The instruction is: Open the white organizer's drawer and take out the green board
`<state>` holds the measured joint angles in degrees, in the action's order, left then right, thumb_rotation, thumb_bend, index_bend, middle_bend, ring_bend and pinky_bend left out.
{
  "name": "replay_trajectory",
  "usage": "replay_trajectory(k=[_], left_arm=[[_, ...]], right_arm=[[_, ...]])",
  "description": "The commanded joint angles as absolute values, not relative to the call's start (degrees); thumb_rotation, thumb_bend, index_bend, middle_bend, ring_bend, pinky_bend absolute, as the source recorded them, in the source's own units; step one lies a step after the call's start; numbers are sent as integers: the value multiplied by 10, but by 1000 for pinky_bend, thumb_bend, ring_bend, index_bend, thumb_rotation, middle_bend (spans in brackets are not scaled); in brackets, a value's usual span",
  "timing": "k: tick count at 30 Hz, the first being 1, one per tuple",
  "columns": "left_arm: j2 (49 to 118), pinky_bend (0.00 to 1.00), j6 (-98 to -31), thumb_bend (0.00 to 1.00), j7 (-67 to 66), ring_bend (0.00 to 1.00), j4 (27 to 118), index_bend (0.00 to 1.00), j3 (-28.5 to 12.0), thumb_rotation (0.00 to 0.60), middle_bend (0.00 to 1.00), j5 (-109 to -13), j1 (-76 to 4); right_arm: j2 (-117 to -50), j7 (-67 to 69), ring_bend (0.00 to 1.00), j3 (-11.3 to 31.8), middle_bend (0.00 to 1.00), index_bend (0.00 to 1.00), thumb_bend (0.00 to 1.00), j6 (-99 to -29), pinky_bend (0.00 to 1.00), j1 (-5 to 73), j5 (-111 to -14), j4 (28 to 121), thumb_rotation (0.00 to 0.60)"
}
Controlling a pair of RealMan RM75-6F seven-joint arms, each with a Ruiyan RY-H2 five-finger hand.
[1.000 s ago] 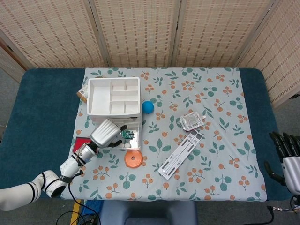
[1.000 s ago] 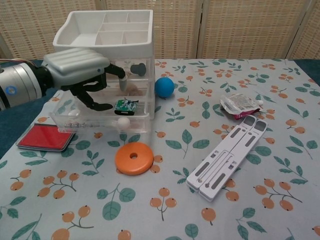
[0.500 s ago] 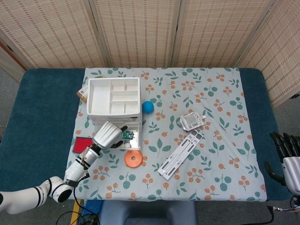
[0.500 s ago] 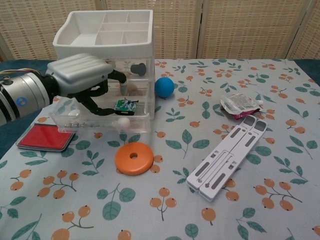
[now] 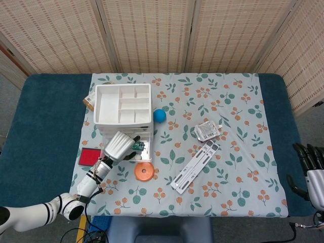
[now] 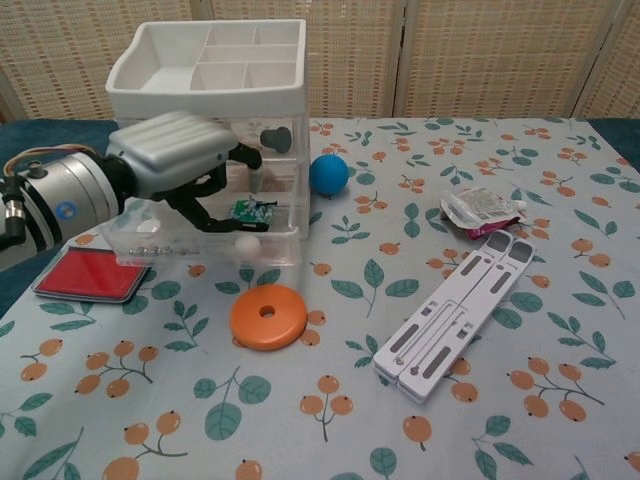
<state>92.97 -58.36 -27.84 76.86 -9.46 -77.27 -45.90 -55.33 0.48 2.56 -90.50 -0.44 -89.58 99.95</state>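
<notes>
Since a second ago the left robot hand point(image 6: 180, 160) has shifted a little to the right over the pulled-out drawer point(image 6: 200, 240), and its forearm now slants in from lower on the left in the head view. The hand hangs palm down above the drawer with its dark fingers point(image 6: 215, 215) curled down into it, the tips just beside the green board point(image 6: 246, 210); I cannot tell whether they touch or grip it.

The green board lies inside the open bottom drawer of the white organizer point(image 5: 124, 106), toward the drawer's right side. A round white ball lies inside the drawer near the front. The organizer's top tray, split into compartments, stands open above.

The right robot hand point(image 5: 310, 169) sits at the right edge of the head view, off the patterned cloth point(image 5: 233, 101) and well apart from everything; its dark fingers point up and apart, holding nothing.

On the cloth-covered bench point(image 5: 45, 111) an orange disc point(image 6: 268, 317) lies just in front of the drawer, a red pad point(image 6: 90, 275) to the drawer's left, and a blue ball point(image 6: 328, 174) just right of the organizer. A white folded stand point(image 6: 455, 315) lies slanted further right, with a small clear packet point(image 6: 482, 212) behind it.
</notes>
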Motion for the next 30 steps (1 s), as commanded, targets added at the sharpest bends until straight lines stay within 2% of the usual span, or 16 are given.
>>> replay_trajectory(k=[1, 13, 30], left_arm=[[934, 1000, -586, 255, -282, 1000, 763, 398, -97, 600, 926, -769, -461], [959, 1000, -606, 205, -282, 1000, 727, 447, -92, 600, 926, -787, -466], [981, 1000, -602, 203, -283, 1000, 692, 465, -92, 600, 926, -786, -474]], right_arm=[[-554, 5, 0, 26, 78, 0, 414, -905, 23, -4, -895, 999, 600], [-556, 9, 0, 26, 78, 0, 415, -902, 23, -4, -893, 994, 600], [-556, 7, 0, 28, 78, 0, 414, -897, 23, -2, -889, 995, 600]])
